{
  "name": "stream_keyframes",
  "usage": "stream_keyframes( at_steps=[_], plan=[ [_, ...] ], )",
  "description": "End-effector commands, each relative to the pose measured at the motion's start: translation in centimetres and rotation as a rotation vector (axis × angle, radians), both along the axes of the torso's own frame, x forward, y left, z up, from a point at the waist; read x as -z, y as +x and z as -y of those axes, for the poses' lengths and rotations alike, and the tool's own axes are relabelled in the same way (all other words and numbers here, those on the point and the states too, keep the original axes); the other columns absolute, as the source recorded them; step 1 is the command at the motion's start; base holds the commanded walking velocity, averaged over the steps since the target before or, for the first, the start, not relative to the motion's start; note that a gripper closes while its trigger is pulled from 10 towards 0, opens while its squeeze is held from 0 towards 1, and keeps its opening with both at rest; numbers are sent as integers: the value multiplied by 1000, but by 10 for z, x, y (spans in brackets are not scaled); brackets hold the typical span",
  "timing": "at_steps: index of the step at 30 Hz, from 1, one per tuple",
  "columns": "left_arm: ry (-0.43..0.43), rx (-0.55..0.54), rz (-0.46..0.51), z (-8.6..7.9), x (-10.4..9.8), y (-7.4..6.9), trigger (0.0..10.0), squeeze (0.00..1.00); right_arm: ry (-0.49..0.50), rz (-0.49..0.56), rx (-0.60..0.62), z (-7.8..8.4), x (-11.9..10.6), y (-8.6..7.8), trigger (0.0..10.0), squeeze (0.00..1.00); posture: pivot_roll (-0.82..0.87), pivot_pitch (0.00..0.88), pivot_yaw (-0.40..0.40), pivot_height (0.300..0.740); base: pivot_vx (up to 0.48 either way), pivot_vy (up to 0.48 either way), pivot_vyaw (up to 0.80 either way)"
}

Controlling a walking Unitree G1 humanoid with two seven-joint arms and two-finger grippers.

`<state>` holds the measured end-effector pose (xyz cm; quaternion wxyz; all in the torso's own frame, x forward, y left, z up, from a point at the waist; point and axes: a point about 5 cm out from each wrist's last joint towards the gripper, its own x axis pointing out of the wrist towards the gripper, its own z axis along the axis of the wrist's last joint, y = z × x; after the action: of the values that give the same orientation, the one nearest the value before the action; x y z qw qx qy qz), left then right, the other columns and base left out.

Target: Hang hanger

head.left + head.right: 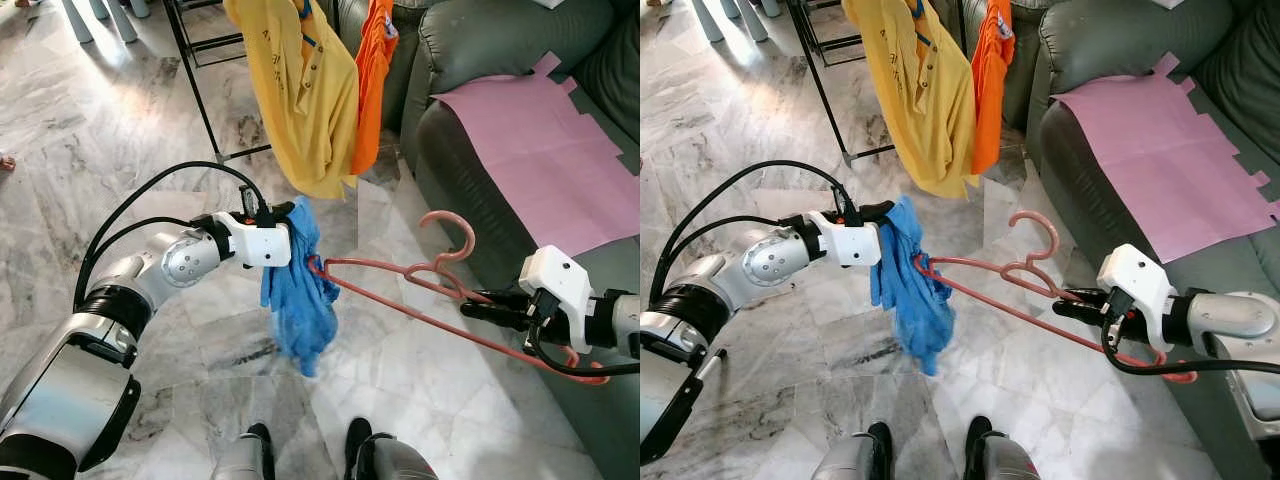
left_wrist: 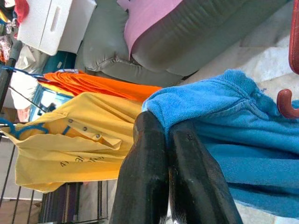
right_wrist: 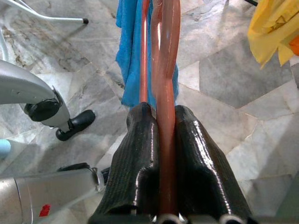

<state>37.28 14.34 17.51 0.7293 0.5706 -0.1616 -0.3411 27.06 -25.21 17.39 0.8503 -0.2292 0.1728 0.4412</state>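
Note:
A pink plastic hanger (image 1: 400, 285) is held level above the marble floor, its hook (image 1: 455, 232) pointing up. My right gripper (image 1: 472, 303) is shut on the hanger's shoulder bar, beside the neck; in the right wrist view the pink bars (image 3: 166, 70) run out between its fingers (image 3: 140, 154). A blue garment (image 1: 300, 300) hangs from my left gripper, at the hanger's far tip. My left gripper (image 1: 290, 235) is shut on the blue garment's upper edge (image 2: 196, 102), its fingers (image 2: 149, 172) pinched together on the cloth.
A black clothes rack (image 1: 205, 110) stands ahead with a yellow shirt (image 1: 300, 90) and an orange garment (image 1: 372, 70) hanging on it. A grey sofa (image 1: 480, 60) with a pink mat (image 1: 545, 150) is on the right. My feet (image 1: 310, 440) are below.

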Motion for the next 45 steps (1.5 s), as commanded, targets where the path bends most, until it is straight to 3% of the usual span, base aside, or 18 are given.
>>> stream_keyframes(
  at_steps=[1, 12, 31, 45],
  plan=[
    [18, 7, 11, -4, -2, 0, 10000, 0, -21, 5, 2, 4, 0, -1, 10000, 0, -68, 266, 32, 740, 0, 0, 0],
    [32, -3, 9, -7, 0, 0, 10000, 0, -86, 110, 44, 7, -4, 9, 10000, 0, -67, 263, 34, 740, 0, 0, 0],
    [-18, 56, 40, 7, -13, 0, 10000, 0, -57, 80, 17, 2, 3, 9, 10000, 0, -64, 260, 31, 740, 0, 0, 0],
    [-41, 58, 24, 13, -7, -1, 10000, 0, -10, 42, -30, -15, 12, 11, 10000, 0, -63, 257, 33, 740, 0, 0, 0]
  ],
)
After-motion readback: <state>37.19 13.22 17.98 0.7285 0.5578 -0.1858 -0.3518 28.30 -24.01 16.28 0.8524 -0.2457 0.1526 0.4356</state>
